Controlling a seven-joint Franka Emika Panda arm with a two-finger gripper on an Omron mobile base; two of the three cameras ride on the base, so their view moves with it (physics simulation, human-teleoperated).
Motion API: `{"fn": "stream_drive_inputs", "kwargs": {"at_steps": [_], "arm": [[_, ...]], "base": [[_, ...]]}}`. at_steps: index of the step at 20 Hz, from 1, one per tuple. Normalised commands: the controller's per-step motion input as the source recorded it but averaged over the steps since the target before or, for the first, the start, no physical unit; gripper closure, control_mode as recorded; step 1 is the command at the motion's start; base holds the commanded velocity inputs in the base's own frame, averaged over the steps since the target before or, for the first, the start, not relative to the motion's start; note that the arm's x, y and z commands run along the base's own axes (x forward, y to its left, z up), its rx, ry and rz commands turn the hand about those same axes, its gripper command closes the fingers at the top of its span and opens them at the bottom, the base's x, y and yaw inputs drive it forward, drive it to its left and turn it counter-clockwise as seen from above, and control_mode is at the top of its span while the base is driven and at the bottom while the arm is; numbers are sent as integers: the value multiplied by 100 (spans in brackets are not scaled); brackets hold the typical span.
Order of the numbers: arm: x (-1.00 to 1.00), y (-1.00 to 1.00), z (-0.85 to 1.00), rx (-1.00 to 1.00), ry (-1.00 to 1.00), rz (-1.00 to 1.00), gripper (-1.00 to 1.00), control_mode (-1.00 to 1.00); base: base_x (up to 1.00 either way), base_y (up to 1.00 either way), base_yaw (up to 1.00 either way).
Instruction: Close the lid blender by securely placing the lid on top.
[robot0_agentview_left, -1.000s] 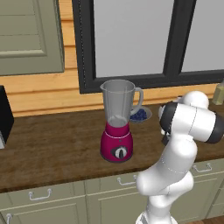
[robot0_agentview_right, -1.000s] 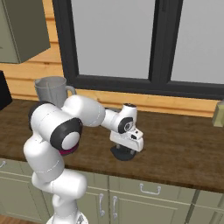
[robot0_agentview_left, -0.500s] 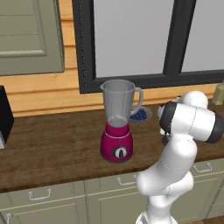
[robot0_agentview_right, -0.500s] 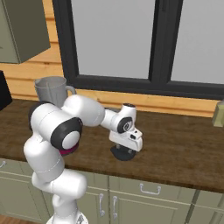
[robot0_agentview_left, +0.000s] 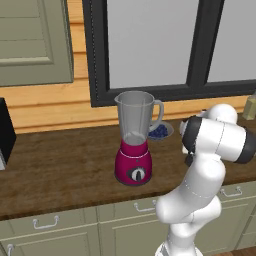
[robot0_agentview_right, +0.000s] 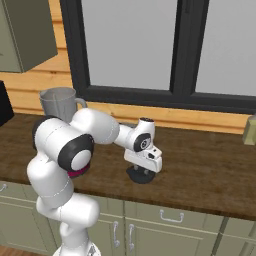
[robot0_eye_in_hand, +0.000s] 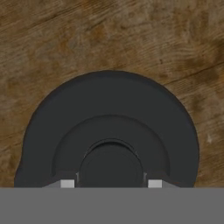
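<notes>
Lid (robot0_eye_in_hand: 109, 131) lies flat on the wooden tabletop (robot0_agentview_right: 210, 175), directly under the claw (robot0_agentview_right: 142, 172), whose fingertips (robot0_eye_in_hand: 67, 183) flank its central knob; whether they pinch it I cannot tell. Well apart to the left stands the blender (robot0_agentview_left: 134, 140), jar uncovered, a bowl of blueberries (robot0_agentview_left: 160, 131) behind it.

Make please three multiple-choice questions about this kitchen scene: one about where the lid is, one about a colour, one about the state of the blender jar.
1. Where is the lid?
A. on the jar
B. on the wooden counter, under the gripper
C. in the blueberry bowl

2. What colour is the base of the blender?
A. magenta-red
B. white
C. green

3. The jar is:
A. closed
B. tipped over
C. upright, mouth open

Answers: 1 B, the hand view shows the dark disc on wood grain. 2 A, the left base view shows it. 3 C, no cap sits on the rim.
</notes>
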Motion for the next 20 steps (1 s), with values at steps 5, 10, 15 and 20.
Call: {"fn": "stream_drive_inputs", "kwargs": {"at_steps": [5, 10, 15, 20], "arm": [[0, 0, 1, 0, 0, 0, 100, -100], [-3, 0, 42, 3, 0, 0, 100, -100], [-11, 0, 96, 7, -1, -9, 100, -100], [-15, 5, 100, 2, -5, -18, 100, -100]], "base": [[0, 0, 0], [0, 0, 0], [0, 0, 0], [0, 0, 0]]}}
